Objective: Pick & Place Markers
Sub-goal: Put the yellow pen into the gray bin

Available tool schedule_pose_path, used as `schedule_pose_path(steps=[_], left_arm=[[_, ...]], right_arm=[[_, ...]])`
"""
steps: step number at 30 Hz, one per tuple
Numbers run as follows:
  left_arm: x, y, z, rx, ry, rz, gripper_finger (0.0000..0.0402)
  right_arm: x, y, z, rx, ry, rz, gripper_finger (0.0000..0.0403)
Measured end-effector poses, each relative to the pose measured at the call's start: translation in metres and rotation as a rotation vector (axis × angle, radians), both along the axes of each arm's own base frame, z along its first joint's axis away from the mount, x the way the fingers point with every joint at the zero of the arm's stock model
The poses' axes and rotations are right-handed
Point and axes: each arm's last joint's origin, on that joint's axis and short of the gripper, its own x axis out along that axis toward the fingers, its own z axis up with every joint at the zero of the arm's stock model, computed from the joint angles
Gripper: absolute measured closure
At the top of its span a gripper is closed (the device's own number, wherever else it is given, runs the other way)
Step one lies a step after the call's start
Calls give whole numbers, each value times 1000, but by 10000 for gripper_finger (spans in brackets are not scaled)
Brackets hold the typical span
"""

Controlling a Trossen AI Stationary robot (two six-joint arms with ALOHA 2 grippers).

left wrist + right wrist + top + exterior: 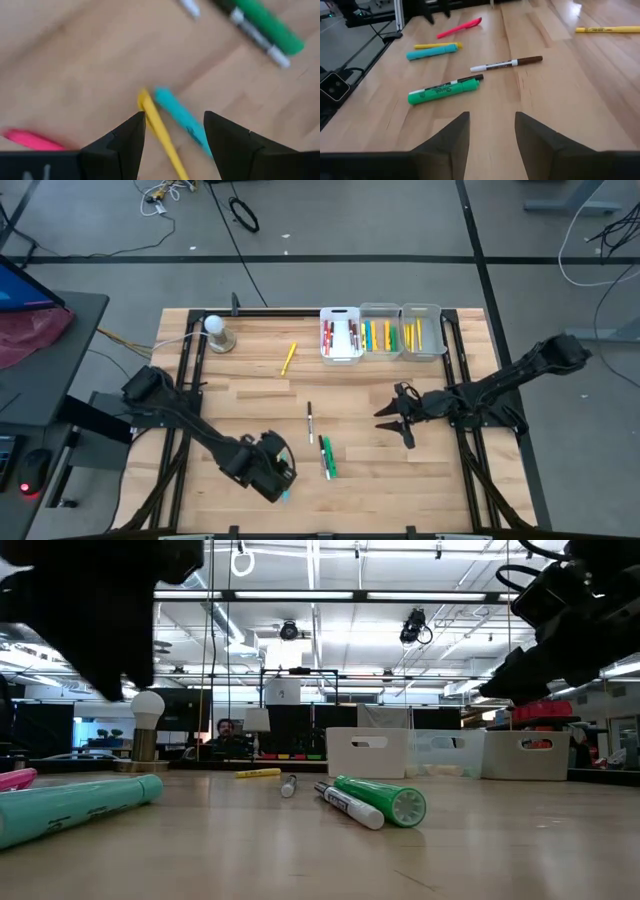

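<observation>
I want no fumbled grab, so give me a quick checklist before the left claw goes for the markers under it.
1. Left claw open: ok, its fingers stand apart.
2. Target between them: not ok, both the yellow marker and the cyan marker lie in the gap.
3. Those two apart: cannot tell, they lie close side by side.
4. Pink marker outside the fingers: ok.
5. Right claw away: ok, it is open over bare wood on the table's right side.
6. Bins reachable: cannot tell.
</observation>
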Motion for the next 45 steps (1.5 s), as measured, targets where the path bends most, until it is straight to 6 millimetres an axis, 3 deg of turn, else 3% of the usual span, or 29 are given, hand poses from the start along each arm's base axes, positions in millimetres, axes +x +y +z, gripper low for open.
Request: schedule_pose_path(steps=[9,23,38,45], left_arm=[[-1,-23,-42,-104,145,74,193],[2,-26,-69,-26,172,125,199],[4,-19,-71,98,105,144,374],[5,8,-69,230,149,244,375]], right_arm=[[3,0,8,-57,-91,28,246],[4,0,9,-66,-112,32,246],[4,0,9,-66,-112,32,246],[4,-2,10,-97,-117,-43,246]])
